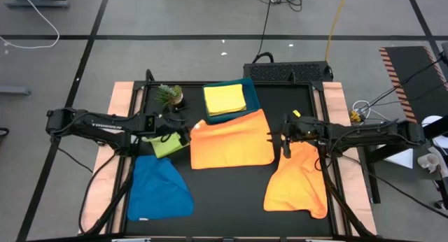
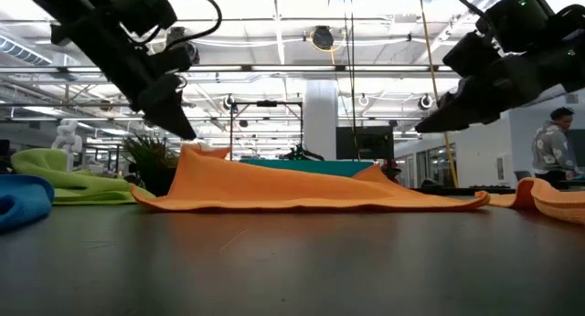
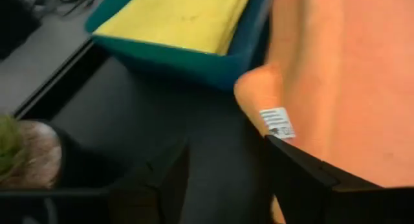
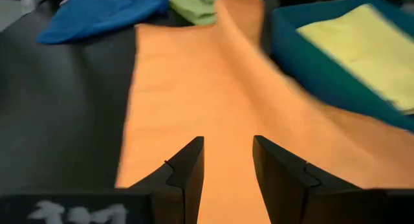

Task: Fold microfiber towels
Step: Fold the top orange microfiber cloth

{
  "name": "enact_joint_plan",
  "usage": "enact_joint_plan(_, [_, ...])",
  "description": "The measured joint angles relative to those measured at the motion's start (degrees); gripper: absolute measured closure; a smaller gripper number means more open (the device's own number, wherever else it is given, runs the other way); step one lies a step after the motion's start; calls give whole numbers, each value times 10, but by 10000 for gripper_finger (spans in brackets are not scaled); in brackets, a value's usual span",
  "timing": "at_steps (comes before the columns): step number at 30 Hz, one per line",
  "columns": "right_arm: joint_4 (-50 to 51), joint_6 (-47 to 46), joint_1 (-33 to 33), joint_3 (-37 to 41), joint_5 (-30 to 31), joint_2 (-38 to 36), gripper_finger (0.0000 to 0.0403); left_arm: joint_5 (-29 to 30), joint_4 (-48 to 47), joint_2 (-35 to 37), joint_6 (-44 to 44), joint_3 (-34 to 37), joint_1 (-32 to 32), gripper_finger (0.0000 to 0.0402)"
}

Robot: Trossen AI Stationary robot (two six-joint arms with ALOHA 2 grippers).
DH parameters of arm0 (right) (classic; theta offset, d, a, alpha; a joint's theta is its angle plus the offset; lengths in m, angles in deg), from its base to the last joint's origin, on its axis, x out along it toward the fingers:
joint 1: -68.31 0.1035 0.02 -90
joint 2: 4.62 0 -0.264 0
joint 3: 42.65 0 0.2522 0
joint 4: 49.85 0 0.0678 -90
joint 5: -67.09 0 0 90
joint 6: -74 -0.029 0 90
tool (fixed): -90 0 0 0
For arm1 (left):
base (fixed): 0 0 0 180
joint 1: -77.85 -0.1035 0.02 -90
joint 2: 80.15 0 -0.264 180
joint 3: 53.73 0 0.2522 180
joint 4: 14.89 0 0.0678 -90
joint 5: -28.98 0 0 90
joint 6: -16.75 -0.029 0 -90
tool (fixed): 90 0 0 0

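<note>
High view: orange towel (image 1: 232, 140) lay spread mid-table, its far edge against the teal tray (image 1: 241, 110) holding the yellow towel (image 1: 224, 98). Left gripper (image 1: 183, 130) sat at its left far corner, right gripper (image 1: 278, 140) at its right edge. Second orange towel (image 1: 297, 179) lay crumpled near right, blue towel (image 1: 159, 188) near left, green towel (image 1: 165, 144) under the left arm. Judgement: a clean fold wants both corners pinched level and carried across together, clear of the tray.

Low view: left corner peaked up at the left gripper (image 2: 179, 117); right gripper (image 2: 437, 122) hung just above the cloth.

Left wrist view: fingers (image 3: 304, 172) stood apart, one at the tagged corner; whether it pinched cloth, I could not tell.

Right wrist view: jaws parted a little over the orange towel (image 4: 194, 94), holding nothing.
</note>
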State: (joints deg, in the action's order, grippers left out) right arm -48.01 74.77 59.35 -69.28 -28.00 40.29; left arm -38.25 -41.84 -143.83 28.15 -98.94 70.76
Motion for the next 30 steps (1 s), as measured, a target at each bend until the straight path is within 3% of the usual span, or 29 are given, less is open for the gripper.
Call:
enact_joint_plan(3, [28,7,26,0,-29,0,277,-62,-21,0,1,-15,13,188])
enact_joint_plan(6, [66,16,57,0,-40,0,277,-115,-6,-1,-33,-19,65,190])
enact_joint_plan(12, [87,5,119,0,-28,17,277,-66,10,-33,-50,-20,188,220])
enact_joint_plan(17, [66,-13,160,0,-7,75,277,-62,50,-95,-42,-20,250,242])
enact_joint_plan(24, [29,-39,189,0,-6,157,277,-86,76,-187,-31,-20,279,247])
enact_joint_plan(30, [27,-50,200,0,11,174,277,-100,76,-197,-20,-20,283,247])
